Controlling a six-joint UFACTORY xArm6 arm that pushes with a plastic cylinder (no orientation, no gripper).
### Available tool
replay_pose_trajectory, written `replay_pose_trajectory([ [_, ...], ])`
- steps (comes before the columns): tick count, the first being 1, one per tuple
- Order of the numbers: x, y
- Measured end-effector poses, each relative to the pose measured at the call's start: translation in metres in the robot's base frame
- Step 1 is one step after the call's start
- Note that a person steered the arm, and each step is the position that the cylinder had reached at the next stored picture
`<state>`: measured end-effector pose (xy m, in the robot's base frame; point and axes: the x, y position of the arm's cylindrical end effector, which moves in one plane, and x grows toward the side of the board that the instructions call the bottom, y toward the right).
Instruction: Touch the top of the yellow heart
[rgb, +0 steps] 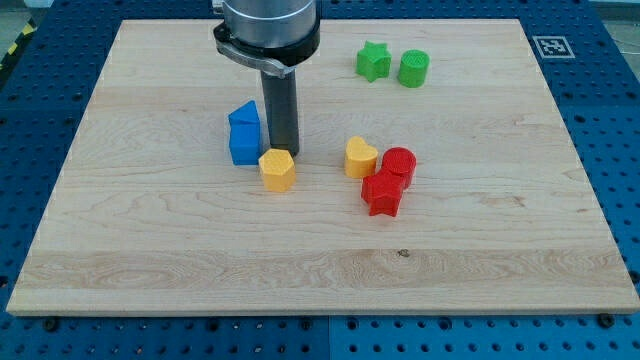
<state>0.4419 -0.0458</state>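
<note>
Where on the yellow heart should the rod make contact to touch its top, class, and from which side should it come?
Aim for the heart's edge nearest the view's top, coming from the view's upper left. My tip sits left of it, beside the yellow hexagon; the red cylinder and red star crowd the heart's right and lower right.

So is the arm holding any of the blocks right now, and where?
Nothing is held. My tip is a bare rod, just behind the yellow block beside the blue blocks.
</note>
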Motion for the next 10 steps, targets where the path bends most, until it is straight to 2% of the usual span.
replay_pose_trajectory([
  [1,-0.003,0.008],
  [3,-0.046,0.071],
  [4,-0.043,0.092],
  [8,-0.032,0.095],
  [10,-0.012,0.095],
])
